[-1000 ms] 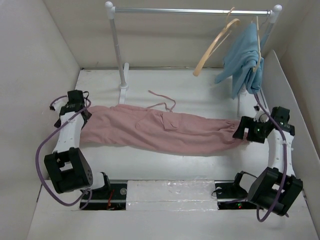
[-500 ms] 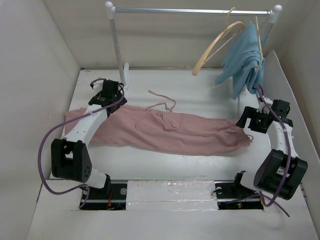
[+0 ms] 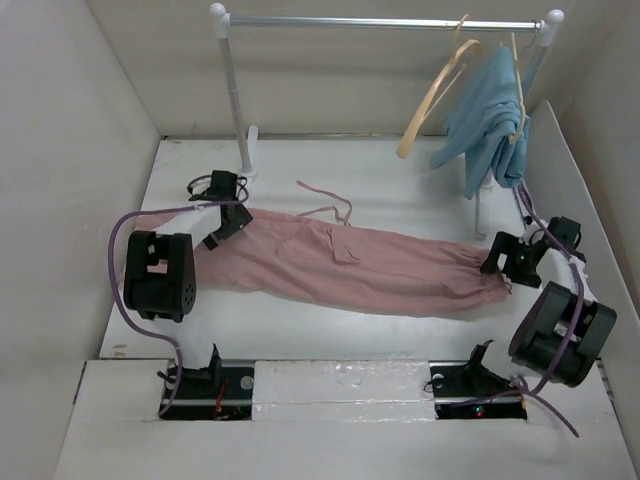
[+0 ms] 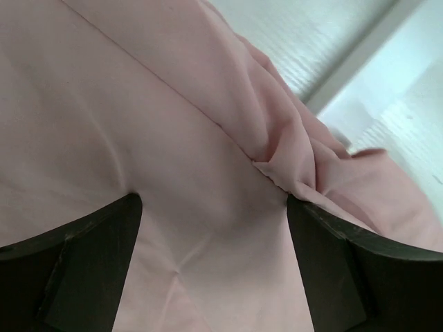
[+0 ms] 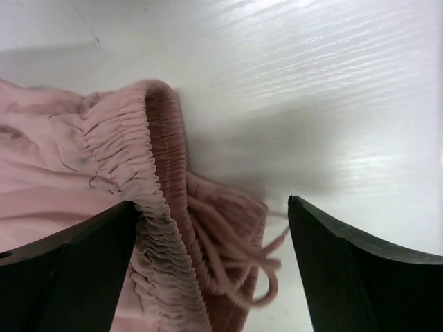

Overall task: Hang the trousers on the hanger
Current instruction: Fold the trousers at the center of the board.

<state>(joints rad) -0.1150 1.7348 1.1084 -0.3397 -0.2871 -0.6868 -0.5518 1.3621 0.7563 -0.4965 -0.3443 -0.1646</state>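
The dusty-pink trousers (image 3: 350, 262) lie flat across the table from left to right. My left gripper (image 3: 230, 220) is open and sits low over their left part. In the left wrist view (image 4: 214, 204) smooth pink cloth (image 4: 173, 138) fills the gap between the fingers (image 4: 69, 263). My right gripper (image 3: 502, 264) is open at the trousers' right end. In the right wrist view (image 5: 211, 204) a gathered band with loose cords (image 5: 173, 207) lies between the fingers (image 5: 360, 270). The pale tan wooden hanger (image 3: 432, 98) hangs empty on the rail, tilted.
A metal rail (image 3: 380, 22) on white posts (image 3: 235, 100) spans the back. A light-blue garment (image 3: 490, 120) hangs on a second hanger at the rail's right end. A loose pink cord (image 3: 325, 205) lies behind the trousers. White walls close in left and right.
My left arm swung from the trousers' left end toward the back, then folded in over the cloth. The right gripper shifted slightly at the right end. The empty hanger swung.
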